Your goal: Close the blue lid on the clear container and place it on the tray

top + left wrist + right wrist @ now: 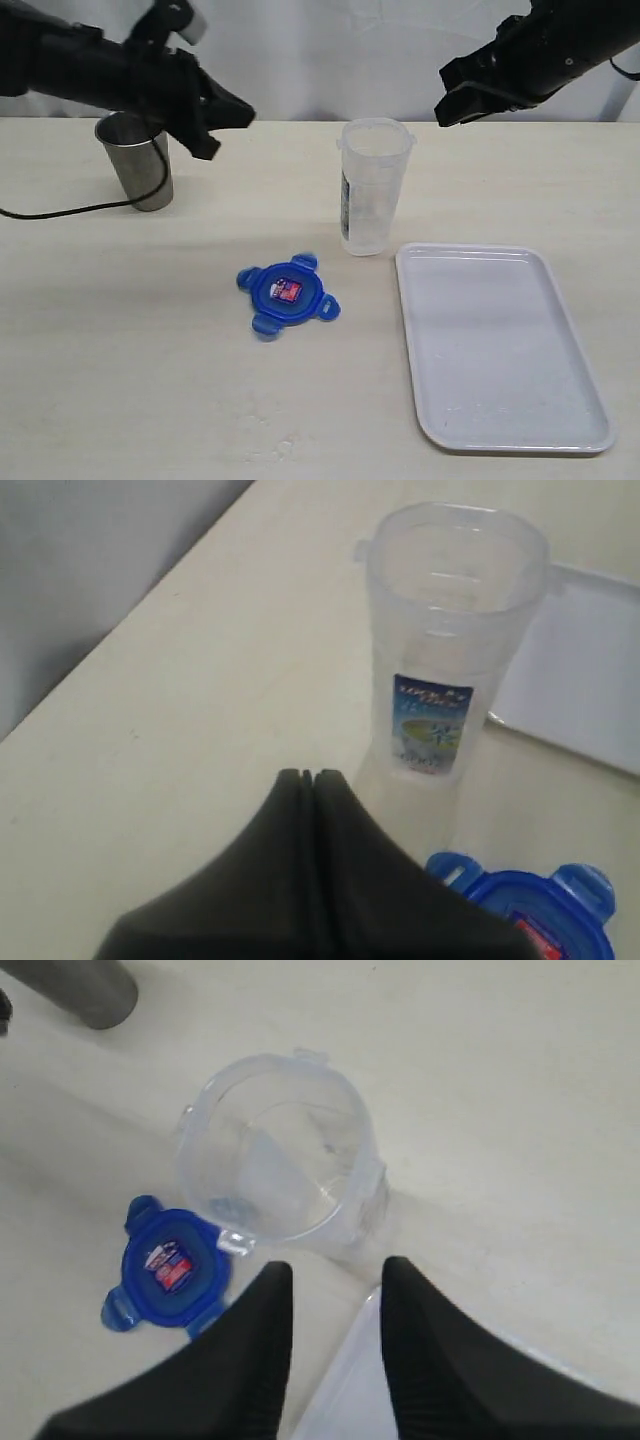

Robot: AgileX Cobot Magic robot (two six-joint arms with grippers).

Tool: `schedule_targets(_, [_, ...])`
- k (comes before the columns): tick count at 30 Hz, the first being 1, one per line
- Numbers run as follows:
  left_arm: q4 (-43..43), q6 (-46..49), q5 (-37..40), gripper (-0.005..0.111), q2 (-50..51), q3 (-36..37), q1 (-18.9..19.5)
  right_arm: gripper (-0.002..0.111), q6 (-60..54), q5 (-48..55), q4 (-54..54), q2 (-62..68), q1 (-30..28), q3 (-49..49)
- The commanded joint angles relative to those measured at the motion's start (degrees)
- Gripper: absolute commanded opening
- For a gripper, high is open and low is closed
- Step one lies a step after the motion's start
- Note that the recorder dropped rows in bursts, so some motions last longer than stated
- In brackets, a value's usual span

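Exterior front-on from above, wrist views close, sharing clear container

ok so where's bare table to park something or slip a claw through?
Widest bare patch: the front-left table, bordered by the blue lid and the steel cup behind. The tray is empty too. A strip runs between cup and clear container. Tightest spot: lid, container and tray corner sit close together, apart but with narrow gaps.

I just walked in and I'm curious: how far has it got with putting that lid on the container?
Nothing looks done yet. The blue lid lies flat on the table, apart from the open clear container, which stands beside the tray, not on it. Neither gripper holds anything: left gripper shut, right gripper part open to the right of the container. Lidding and placing remain.
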Motion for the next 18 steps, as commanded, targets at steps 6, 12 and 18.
schedule_targets(6, [-12.3,9.8,12.7,0.0,-9.3,16.6,8.2,0.033,-6.6,4.1,11.5,-10.9,0.4,11.1])
schedule_targets(12, [-12.6,13.4,10.9,0.0,-16.0,20.2,9.3,0.033,-16.5,-5.5,10.1,-21.2,15.8,28.2])
schedule_targets(18, [-11.0,13.9,15.0,0.0,-19.7,20.7,11.4,0.052,13.3,-24.0,-19.6,-18.9,33.5,38.2])
